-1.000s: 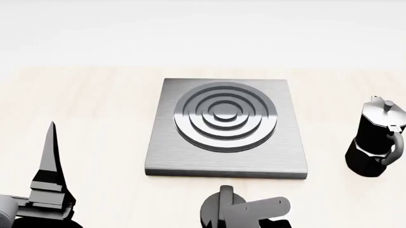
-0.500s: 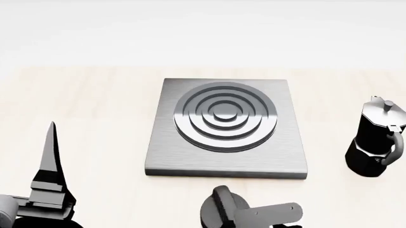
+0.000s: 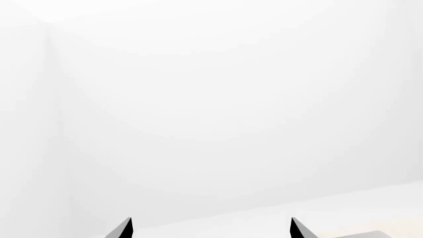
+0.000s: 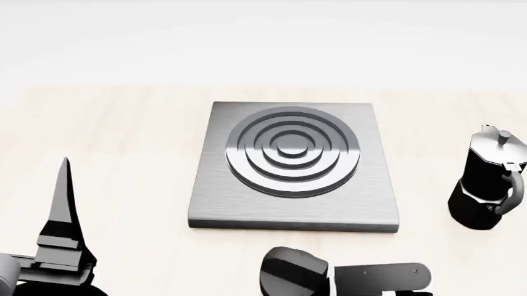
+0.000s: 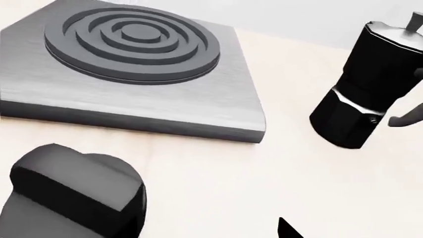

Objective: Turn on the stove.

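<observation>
The stove (image 4: 294, 161) is a square brushed grey plate with a raised ring burner, in the middle of the light wooden table. It also shows in the right wrist view (image 5: 132, 59). Its black round knob (image 4: 293, 271) sits on the table just in front of the plate's near edge, its fin lying broadside (image 5: 73, 191). My right gripper (image 4: 362, 280) is low at the knob's right side. Its jaws are apart, and both fingertips show, the left one against the knob. My left gripper (image 4: 68, 169) is open and empty at the near left, pointing up and away (image 3: 210, 232).
A black moka pot (image 4: 485, 185) stands upright on the table to the right of the stove, also in the right wrist view (image 5: 370, 84). The table (image 4: 123, 154) runs back to a white wall.
The knob's fin has turned from end-on to broadside. My right gripper has swung to the right beside it. The left arm has not moved.
</observation>
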`<state>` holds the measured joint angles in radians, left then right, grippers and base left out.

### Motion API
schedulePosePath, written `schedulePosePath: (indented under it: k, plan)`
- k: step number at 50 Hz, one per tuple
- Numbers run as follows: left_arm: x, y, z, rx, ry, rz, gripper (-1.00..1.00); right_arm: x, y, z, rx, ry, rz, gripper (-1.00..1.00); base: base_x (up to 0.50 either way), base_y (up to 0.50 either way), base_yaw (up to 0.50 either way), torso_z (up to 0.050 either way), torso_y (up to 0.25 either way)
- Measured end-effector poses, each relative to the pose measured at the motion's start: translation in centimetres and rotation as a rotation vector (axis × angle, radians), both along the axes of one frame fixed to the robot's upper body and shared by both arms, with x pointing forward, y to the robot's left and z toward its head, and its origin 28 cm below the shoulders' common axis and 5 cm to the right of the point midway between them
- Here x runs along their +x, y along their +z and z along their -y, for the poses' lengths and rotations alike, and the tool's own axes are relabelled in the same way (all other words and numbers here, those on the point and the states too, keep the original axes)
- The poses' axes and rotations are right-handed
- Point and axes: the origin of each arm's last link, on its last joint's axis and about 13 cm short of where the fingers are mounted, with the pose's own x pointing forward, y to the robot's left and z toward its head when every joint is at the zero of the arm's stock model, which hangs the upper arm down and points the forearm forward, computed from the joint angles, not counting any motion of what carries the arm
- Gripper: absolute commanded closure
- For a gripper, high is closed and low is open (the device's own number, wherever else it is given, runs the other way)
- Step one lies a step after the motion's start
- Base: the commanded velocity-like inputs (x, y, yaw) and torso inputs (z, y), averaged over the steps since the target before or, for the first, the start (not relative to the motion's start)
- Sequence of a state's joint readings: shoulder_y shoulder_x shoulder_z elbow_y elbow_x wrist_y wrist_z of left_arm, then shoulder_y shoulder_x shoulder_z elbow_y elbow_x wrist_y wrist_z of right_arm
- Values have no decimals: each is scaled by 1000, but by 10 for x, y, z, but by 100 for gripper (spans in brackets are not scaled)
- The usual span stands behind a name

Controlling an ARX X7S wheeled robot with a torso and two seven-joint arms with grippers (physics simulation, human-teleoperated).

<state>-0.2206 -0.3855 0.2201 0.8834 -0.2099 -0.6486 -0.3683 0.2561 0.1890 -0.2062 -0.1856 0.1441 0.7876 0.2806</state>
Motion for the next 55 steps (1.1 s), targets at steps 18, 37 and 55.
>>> schedulePosePath:
  k: [18, 37, 55]
  plan:
    - [0, 0, 0, -1, 0, 1, -100, -4, 11, 10, -7, -81, 41, -100, 0, 0, 0, 0, 0]
    - [0, 0, 0, -2, -2, 1, -100, -14, 35, 16, -2, -105, 119, -100, 0, 0, 0, 0, 0]
    - [-1, 1, 0, -1, -3, 2, -100, -23, 59, 13, -3, -84, 200, -100, 0, 0, 0, 0, 0]
